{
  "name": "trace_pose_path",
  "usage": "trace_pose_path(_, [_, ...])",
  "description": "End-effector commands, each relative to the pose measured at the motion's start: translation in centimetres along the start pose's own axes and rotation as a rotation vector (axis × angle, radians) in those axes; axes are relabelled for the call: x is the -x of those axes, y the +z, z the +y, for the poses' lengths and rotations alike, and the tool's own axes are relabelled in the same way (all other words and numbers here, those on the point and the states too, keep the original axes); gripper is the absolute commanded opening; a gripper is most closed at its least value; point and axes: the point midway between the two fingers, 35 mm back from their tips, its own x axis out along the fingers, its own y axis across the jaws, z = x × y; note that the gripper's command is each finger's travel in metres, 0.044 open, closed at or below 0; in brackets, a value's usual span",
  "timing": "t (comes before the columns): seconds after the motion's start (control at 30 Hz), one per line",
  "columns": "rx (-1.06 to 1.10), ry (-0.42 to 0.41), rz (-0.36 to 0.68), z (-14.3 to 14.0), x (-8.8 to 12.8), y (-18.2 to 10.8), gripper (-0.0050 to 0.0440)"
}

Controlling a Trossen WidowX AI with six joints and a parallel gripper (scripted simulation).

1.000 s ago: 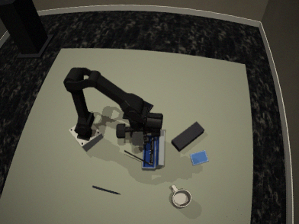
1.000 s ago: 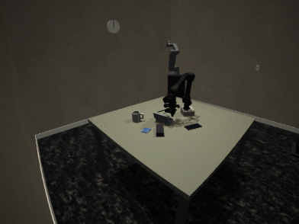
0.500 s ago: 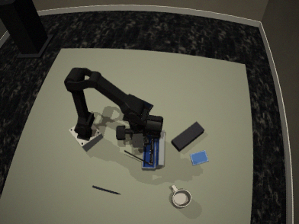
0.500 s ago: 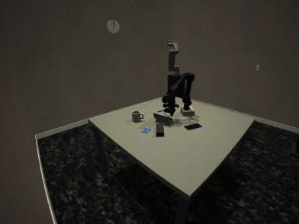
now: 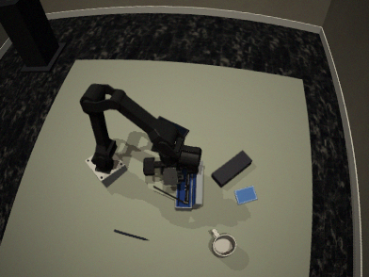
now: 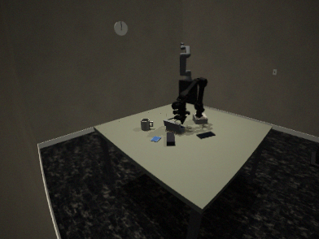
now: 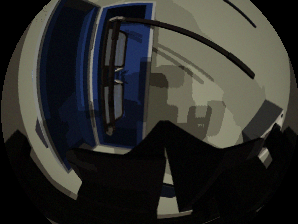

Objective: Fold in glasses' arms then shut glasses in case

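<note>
One temple arm [image 7: 200, 32] is projecting out of the open blue case [image 5: 197, 190], where the glasses [image 5: 186, 189] are lying. The gripper [image 5: 175, 178], clenched on nothing, is hovering beside them. The thin, light frame is probably fragile: push the arm near its tip, gently, rather than pinching it.
</note>
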Motion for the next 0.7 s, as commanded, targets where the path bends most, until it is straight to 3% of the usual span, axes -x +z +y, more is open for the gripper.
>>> trace_pose_path(0.0, [0.0,-0.002,0.002,0.0,-0.1,0.2,0.0])
trace_pose_path(0.67, [0.0,-0.002,0.002,0.0,-0.1,1.4,0.0])
